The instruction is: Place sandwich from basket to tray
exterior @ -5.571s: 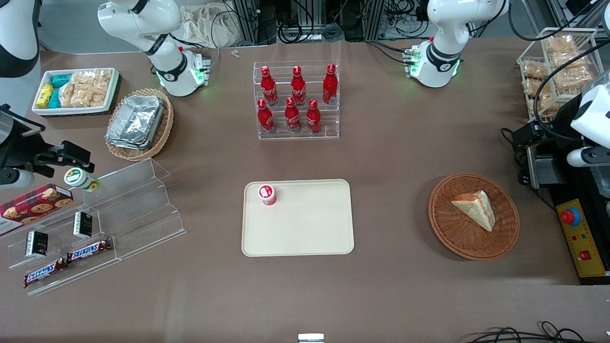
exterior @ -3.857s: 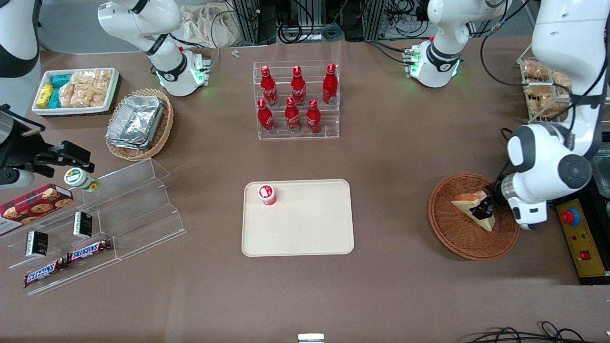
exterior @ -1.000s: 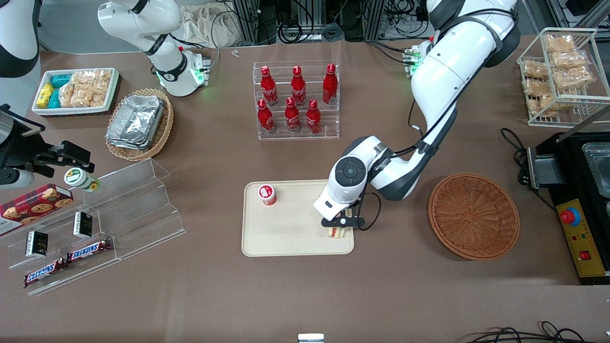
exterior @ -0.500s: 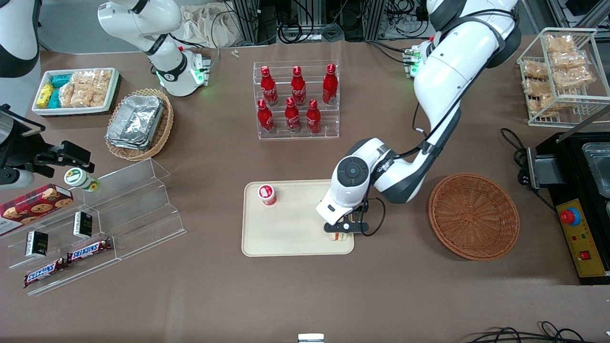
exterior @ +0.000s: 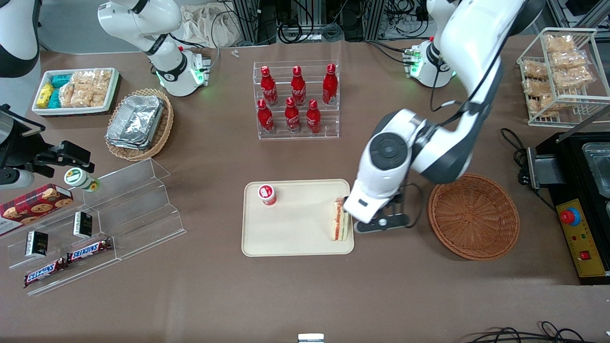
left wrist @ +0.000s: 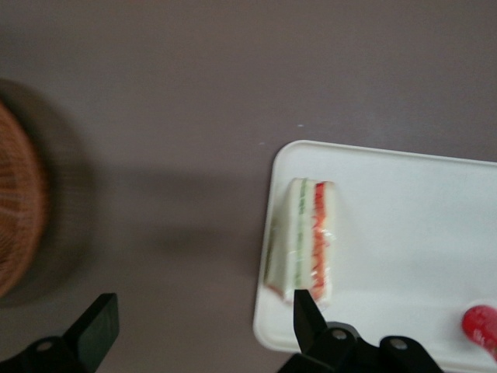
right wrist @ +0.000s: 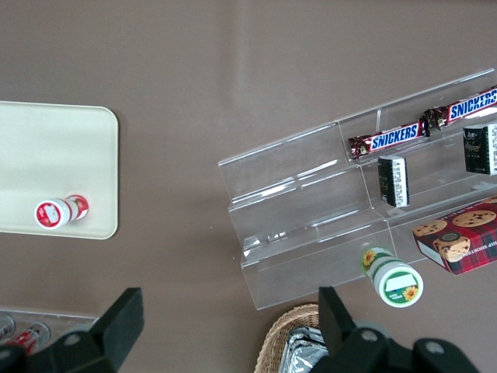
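Sandwich [exterior: 339, 220] is standing on edge on the tray [exterior: 290, 228], at the side toward the basket [exterior: 473, 215]. Your gripper [left wrist: 200, 320] is hovering above the tray edge, fingers spread wide, gripping nothing.

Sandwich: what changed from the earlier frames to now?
The sandwich left the basket and now stands on edge on the tray, at its end nearest the basket. The pincer has let go, is open and has lifted clear. The small red cup on the tray stayed put.
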### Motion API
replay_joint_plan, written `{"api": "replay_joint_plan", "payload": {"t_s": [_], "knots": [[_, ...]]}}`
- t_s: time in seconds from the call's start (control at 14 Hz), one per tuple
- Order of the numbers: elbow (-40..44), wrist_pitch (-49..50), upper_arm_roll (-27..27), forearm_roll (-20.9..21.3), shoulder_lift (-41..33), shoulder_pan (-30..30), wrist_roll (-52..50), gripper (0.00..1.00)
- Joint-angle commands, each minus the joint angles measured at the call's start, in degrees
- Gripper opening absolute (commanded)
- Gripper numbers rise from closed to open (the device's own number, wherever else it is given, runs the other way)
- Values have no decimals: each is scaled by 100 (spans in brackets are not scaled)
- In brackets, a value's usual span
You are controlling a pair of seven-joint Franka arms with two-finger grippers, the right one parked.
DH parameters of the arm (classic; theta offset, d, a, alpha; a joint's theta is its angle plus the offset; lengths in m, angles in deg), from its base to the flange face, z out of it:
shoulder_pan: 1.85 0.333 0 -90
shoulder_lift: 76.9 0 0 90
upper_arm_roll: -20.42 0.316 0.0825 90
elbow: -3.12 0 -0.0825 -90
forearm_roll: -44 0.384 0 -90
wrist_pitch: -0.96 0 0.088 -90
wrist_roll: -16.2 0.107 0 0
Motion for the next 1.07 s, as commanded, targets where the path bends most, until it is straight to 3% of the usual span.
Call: {"api": "replay_joint_plan", "payload": {"t_s": [0.0,0.14,0.5,0.57,0.86,1.0], "knots": [[-177,428,703,-770,-695,-25,1006,100],[-28,481,1083,-1228,-785,-25,1465,100],[61,1594,1805,-1283,-1345,79,3106,100],[35,1893,1710,-1291,-1469,594,3458,100],[-105,2422,1533,-1423,-2268,1195,3717,100],[-368,2625,1184,-1432,-2725,1625,3717,100]]}}
